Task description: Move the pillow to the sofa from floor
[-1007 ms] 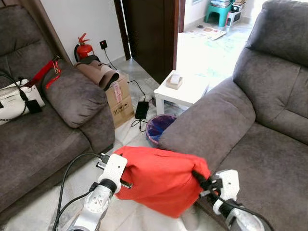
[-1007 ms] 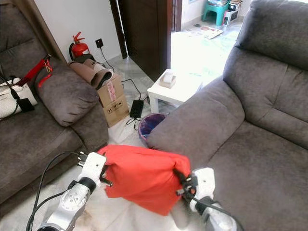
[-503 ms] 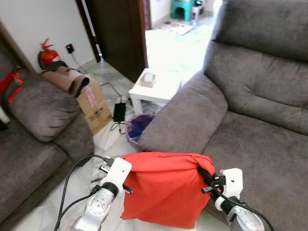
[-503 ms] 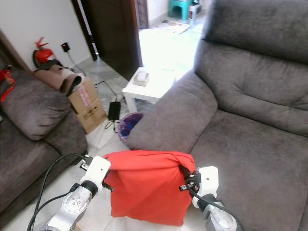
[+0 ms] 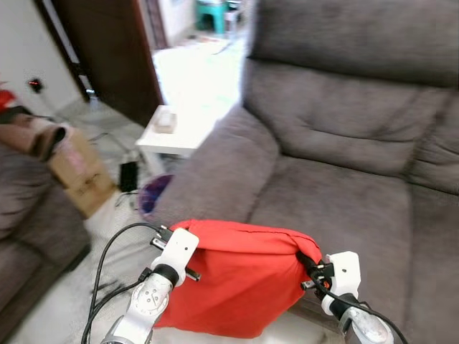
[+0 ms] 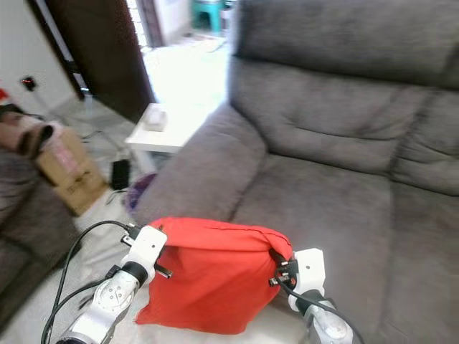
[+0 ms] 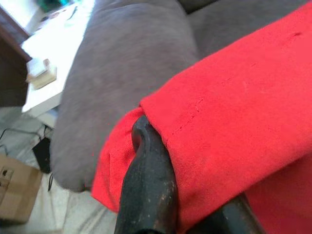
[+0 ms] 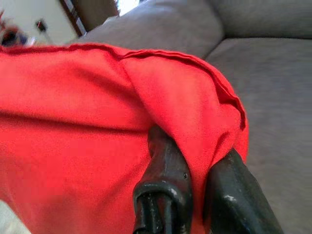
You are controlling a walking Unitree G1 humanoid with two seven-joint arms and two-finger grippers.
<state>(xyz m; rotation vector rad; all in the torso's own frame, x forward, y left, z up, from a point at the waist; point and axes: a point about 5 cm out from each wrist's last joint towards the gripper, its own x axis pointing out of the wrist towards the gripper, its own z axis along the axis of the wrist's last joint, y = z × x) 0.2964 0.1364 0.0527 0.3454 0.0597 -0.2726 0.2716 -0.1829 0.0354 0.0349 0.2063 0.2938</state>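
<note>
The camera has swung toward the right since a second ago: the grey sofa [image 5: 337,165] now lies straight ahead of both grippers, while the second sofa [image 5: 25,222], which then took up the left of the view, has slid to the left edge; the cardboard box [image 5: 75,172], white side table [image 5: 176,132] and blue bin [image 5: 154,197] have shifted leftward with it; the red pillow [image 5: 237,283] hangs between the arms as before, its top hem level, and it still sits mostly in front of the armrest.

The sofa's armrest [image 6: 197,172] rises just beyond the left gripper [image 7: 161,161], and the seat's front edge runs just beyond the right gripper [image 8: 195,161]; past that edge the broad seat cushion stretches ahead to the backrest; pale floor [image 5: 57,315] lies below and to the left of the left arm, with a black cable looping off that wrist.

Both arms reach forward and slightly inward, wrists raised, the pillow slung between them and off the floor; the left gripper's fingers [image 7: 146,185] pinch the pillow's left top corner, red cloth folded over one finger; the right gripper's fingers [image 8: 163,165] are pressed on a bunched fold at the right top corner.
</note>
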